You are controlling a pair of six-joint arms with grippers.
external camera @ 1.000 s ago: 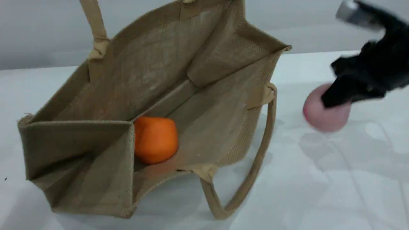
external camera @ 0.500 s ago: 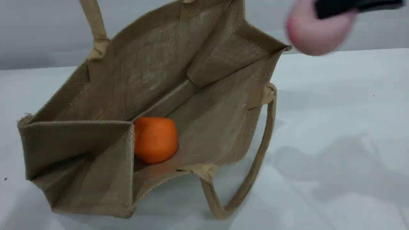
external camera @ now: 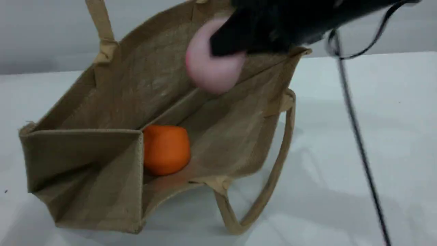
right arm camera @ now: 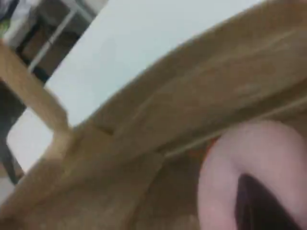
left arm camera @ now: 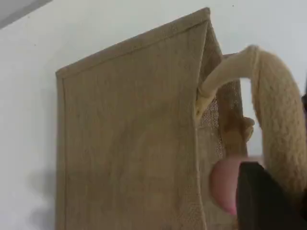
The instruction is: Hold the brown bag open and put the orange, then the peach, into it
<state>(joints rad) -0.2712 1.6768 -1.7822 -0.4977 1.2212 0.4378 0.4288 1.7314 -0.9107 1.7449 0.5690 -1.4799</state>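
Your right hand [external camera: 222, 48] grips the peach [external camera: 210, 68] over the brown bag [external camera: 112, 102], at 1 o'clock from the orange [external camera: 166, 149].

Mouth of the brown bag [external camera: 112, 102] gapes wide, its upper handle [external camera: 100, 30] raised clear of the opening. The orange [external camera: 166, 149] occupies the floor's near middle; bare lining lies right of it. The right gripper [external camera: 232, 42], clamped on the peach [external camera: 210, 66], fills the far right corner. Bench [external camera: 341, 153] right of the bag: open, crossed by a hanging cable [external camera: 355, 130].

Black right gripper [external camera: 239, 41], thin black cable [external camera: 355, 130]
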